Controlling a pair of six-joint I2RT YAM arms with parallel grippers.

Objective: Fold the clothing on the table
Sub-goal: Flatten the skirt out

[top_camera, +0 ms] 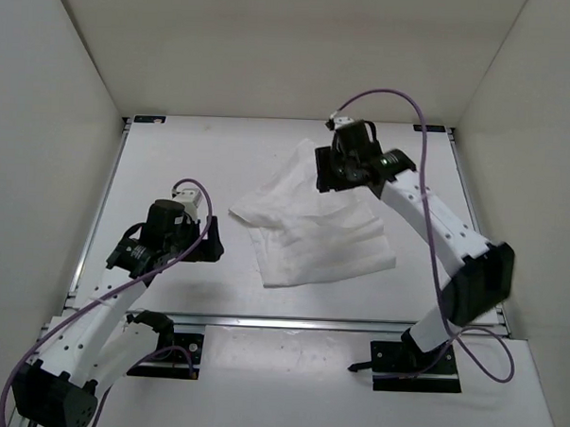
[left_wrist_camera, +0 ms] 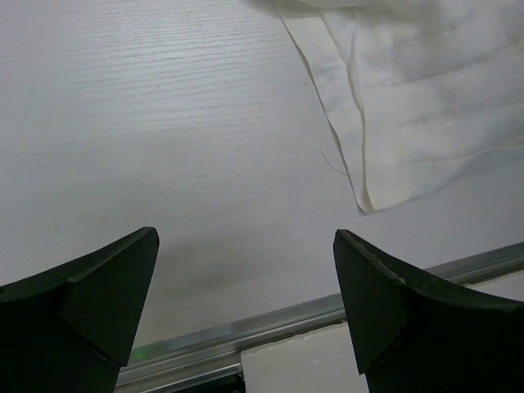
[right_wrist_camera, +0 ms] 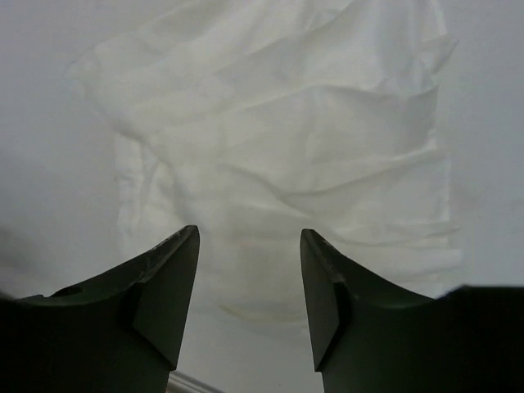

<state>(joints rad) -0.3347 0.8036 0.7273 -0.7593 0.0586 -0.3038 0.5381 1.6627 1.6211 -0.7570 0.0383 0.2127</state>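
Observation:
The clothing [top_camera: 313,229] is a wrinkled white garment lying partly folded in the middle of the table [top_camera: 174,161]. My right gripper [top_camera: 346,174] hangs over its far end, open, with nothing pinched. In the right wrist view the right gripper [right_wrist_camera: 250,231] has the creased clothing [right_wrist_camera: 286,147] spread below and beyond its fingertips. My left gripper [top_camera: 208,239] stands wide open over bare table, left of the garment. In the left wrist view the left gripper [left_wrist_camera: 246,233] is apart from the clothing [left_wrist_camera: 409,98], whose near corner lies up and to the right.
White upright walls [top_camera: 53,118] enclose the table on the left, back and right. A metal rail [left_wrist_camera: 286,315] runs along the near edge just below the left fingers. Both arm bases [top_camera: 416,361] sit in front of that rail.

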